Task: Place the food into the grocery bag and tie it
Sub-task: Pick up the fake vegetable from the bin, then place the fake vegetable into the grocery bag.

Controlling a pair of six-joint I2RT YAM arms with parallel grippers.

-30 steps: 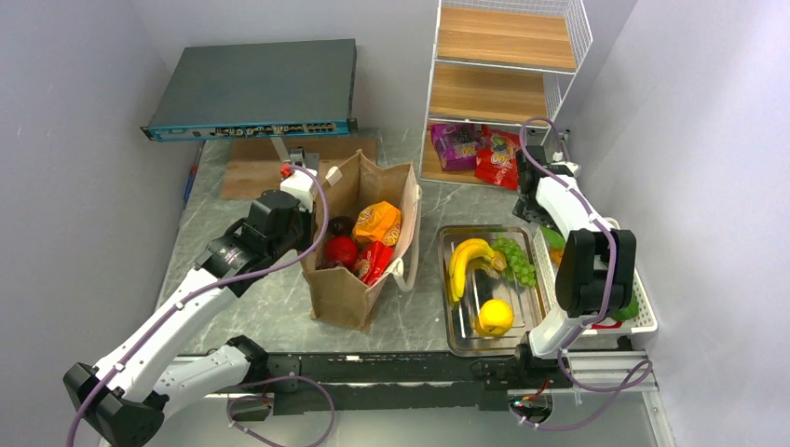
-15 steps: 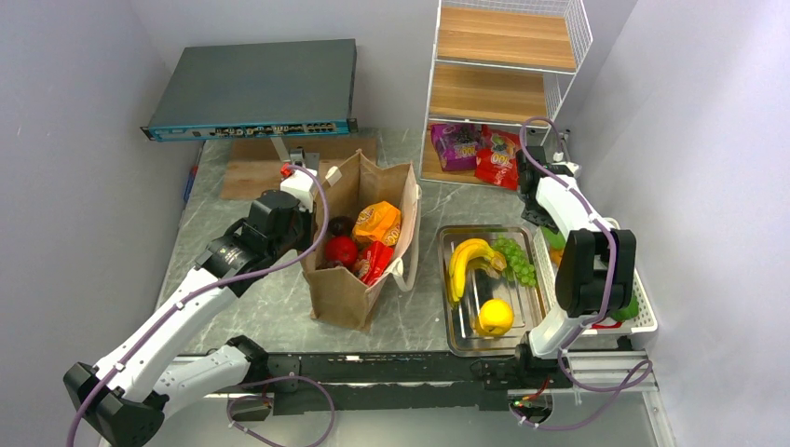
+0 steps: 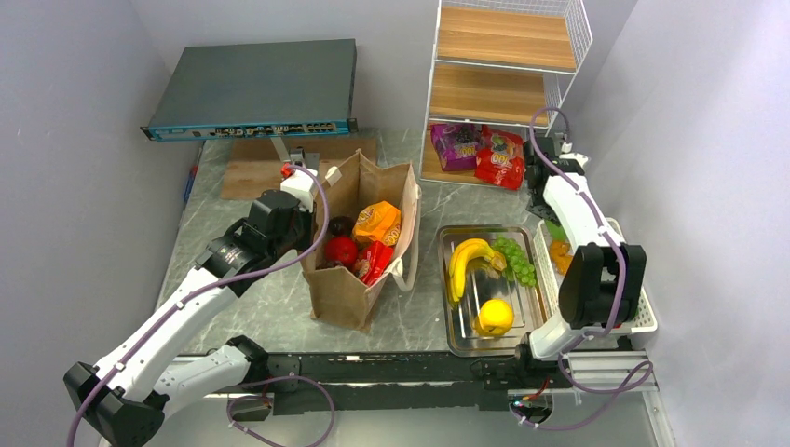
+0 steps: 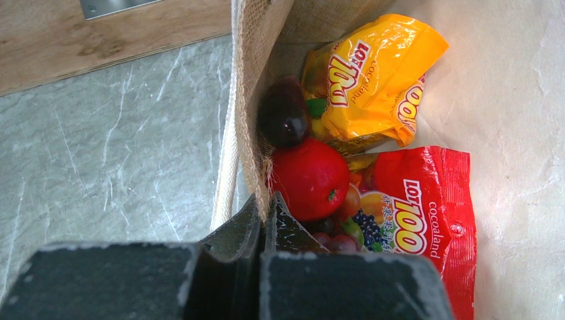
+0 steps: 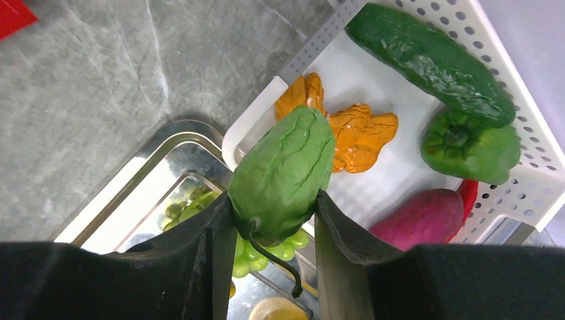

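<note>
The left pincer [image 4: 266,203] pinches the fibrous brown bag [image 4: 253,67] rim; the right pincer [image 5: 273,197] clamps a wrinkled green gourd [image 5: 283,167] over a perforated basket [image 5: 526,193] and a steel tray [image 5: 126,193].

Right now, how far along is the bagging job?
Done: orange packet, red apple and red packet lie in the grocery bag.
In hand: left gripper is shut on the bag's rim; right gripper grips a green vegetable over the white basket edge.
Left: banana, grapes and yellow fruit in the metal tray, cucumber and green pepper in the basket, two packets on the shelf, then tying the handles.
</note>
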